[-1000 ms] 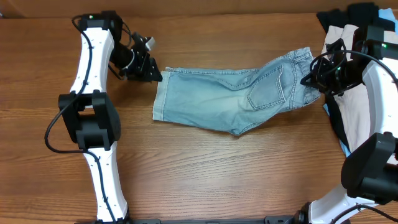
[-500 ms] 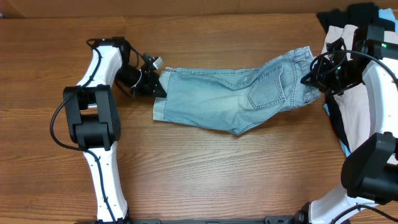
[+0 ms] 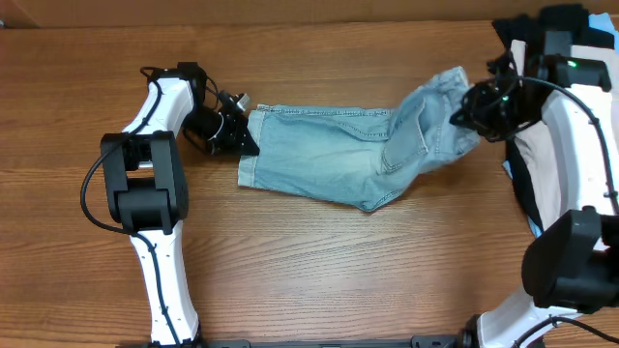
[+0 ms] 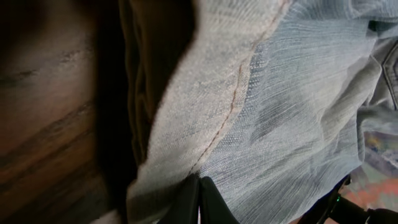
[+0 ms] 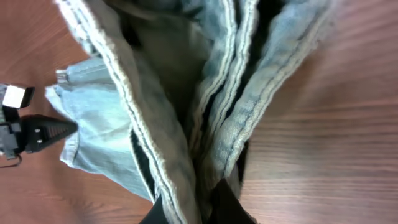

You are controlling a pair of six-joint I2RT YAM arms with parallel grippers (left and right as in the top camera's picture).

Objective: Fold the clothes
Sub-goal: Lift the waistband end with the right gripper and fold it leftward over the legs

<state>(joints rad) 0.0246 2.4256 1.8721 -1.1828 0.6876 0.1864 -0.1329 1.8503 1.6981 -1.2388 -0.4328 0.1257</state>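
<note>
The faded light-blue denim shorts (image 3: 329, 159) lie across the middle of the wooden table (image 3: 338, 280), legs to the left and waist to the right. My left gripper (image 3: 248, 133) is at the middle of the left leg hem, its jaws pressed together on the hem (image 4: 199, 199), with denim (image 4: 298, 106) filling that view. My right gripper (image 3: 466, 108) is shut on the waistband and holds it bunched and raised off the table. In the right wrist view the stitched waist folds (image 5: 174, 93) hang from the jaws (image 5: 202, 205).
A pile of black, beige and sky-blue garments (image 3: 532, 58) sits at the far right edge under the right arm. The left arm's base links (image 3: 145, 193) stand on the left of the table. Bare wood lies in front of the shorts.
My left gripper moved down onto the leg hem. My right gripper moved left and up with the waistband, but the waist end is still raised to the right of the seat of the shorts.
</note>
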